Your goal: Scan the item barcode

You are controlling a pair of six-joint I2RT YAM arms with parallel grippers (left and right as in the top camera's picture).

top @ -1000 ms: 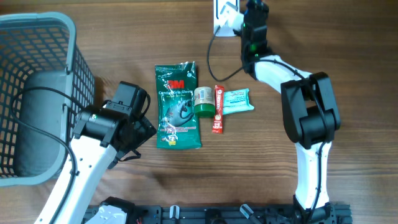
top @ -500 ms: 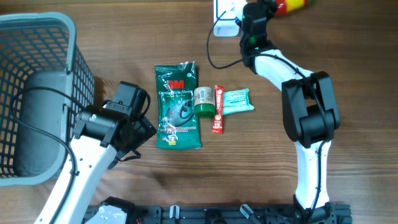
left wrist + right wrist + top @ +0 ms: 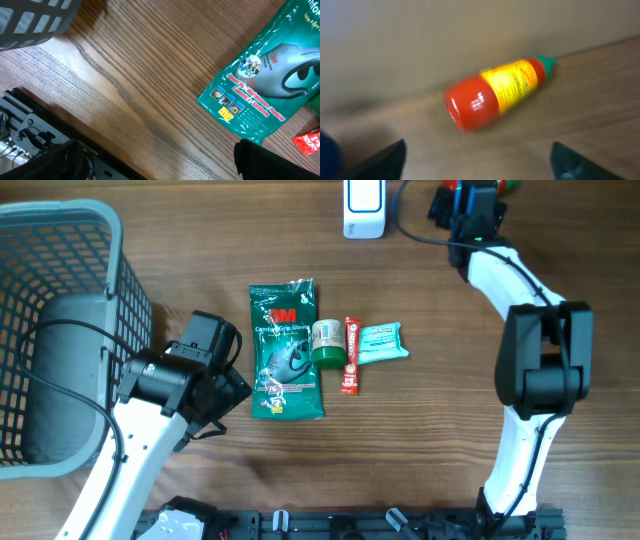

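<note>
The right gripper [image 3: 477,164] is wide open, with nothing held or touched between its jaws. Just ahead of it and clear of both jaws, the red sauce bottle [image 3: 495,95] lies on its side on the table [image 3: 600,115]. Its long axis runs left to right across the wrist view, and its green cap [image 3: 546,62] points right and slightly away. The left gripper [image 3: 160,162] is also open and empty, beside the green glove packet [image 3: 270,70].

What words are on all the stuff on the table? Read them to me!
"3M": on the green packet, near its top.
White words under the "3M": too small to read for sure.
Yellow label on the red sauce bottle: blurred, cannot be read.
Small jar, red packet and teal packet: the print is too small to read.
</note>
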